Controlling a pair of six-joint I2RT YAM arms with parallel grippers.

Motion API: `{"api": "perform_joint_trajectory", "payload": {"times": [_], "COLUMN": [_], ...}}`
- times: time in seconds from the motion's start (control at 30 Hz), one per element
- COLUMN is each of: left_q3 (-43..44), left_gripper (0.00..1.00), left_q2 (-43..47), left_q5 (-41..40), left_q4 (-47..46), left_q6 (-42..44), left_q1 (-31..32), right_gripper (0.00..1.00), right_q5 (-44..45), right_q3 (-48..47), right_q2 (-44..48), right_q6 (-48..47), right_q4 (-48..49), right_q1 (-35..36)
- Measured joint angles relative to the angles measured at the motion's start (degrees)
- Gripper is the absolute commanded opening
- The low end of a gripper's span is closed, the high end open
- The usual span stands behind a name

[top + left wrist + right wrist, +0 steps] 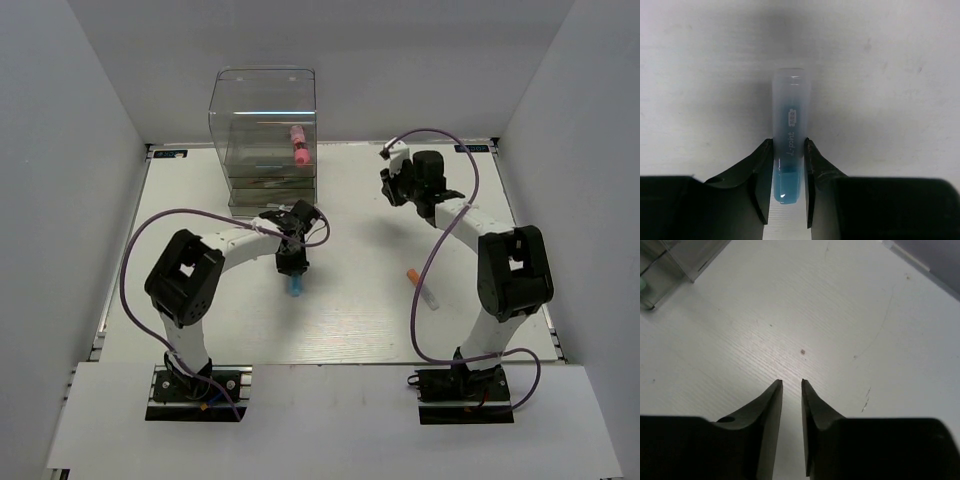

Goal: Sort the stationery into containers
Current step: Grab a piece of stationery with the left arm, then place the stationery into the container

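Observation:
My left gripper (292,268) is shut on a light-blue marker (296,288) just in front of the container. In the left wrist view the marker (790,120) stands out past my fingertips (765,155), its clear cap pointing away over the white table, and my left gripper (789,150) pinches its blue body. The tall clear container (265,110) stands at the back with a chunky pink tube (298,145) inside. An orange-capped clear marker (422,288) lies on the table at the right. My right gripper (393,186) (792,385) is empty, its jaws a narrow slit apart.
The container's shallow drawers (270,185) sit at its base. A corner of the container (675,265) shows at the top left of the right wrist view. White walls enclose the table on three sides.

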State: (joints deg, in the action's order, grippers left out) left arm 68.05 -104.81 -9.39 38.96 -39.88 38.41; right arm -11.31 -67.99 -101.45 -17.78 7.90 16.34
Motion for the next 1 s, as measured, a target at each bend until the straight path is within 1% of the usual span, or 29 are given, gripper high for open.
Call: {"api": "perform_joint_trajectory", "payload": {"times": [0.1,0.27,0.43,0.53,0.7,0.83,1.0], "left_q3": [3.76,10.51,12.2,11.37,6.34,3.65,4.61], "left_gripper": [0.0,0.0,0.0,0.0,0.0,0.0,0.0], "left_q2": [-1.4,-2.16,-1.2,0.22,2.64,2.69,1.09], "left_q5": [-0.33,0.48,3.65,5.99,10.21,12.92,14.34], "left_q4": [0.94,-0.07,-3.34,-6.62,-14.21,-20.11,-24.02], "left_q6": [0.04,-0.39,-4.66,-10.01,-21.57,-31.5,-41.81], "left_q1": [-1.27,-3.89,-8.15,-11.58,-16.52,-18.67,-19.74], "right_gripper": [0.32,0.32,0.32,0.32,0.32,0.3,0.3], "right_q5": [-0.98,-2.67,-3.85,-4.22,-5.2,-5.64,-6.12], "right_q3": [1.7,3.3,4.42,5.11,5.99,6.16,8.13], "right_q2": [1.18,2.97,4.33,4.66,4.76,5.05,6.8], "right_q6": [0.04,0.02,-0.02,-0.02,-0.33,-0.42,-0.42], "right_q4": [-1.31,-1.99,-2.14,-2.16,-2.32,-2.49,-2.8], "right_q1": [-1.01,-1.66,-1.75,-1.86,-2.25,-2.4,-2.51]}}
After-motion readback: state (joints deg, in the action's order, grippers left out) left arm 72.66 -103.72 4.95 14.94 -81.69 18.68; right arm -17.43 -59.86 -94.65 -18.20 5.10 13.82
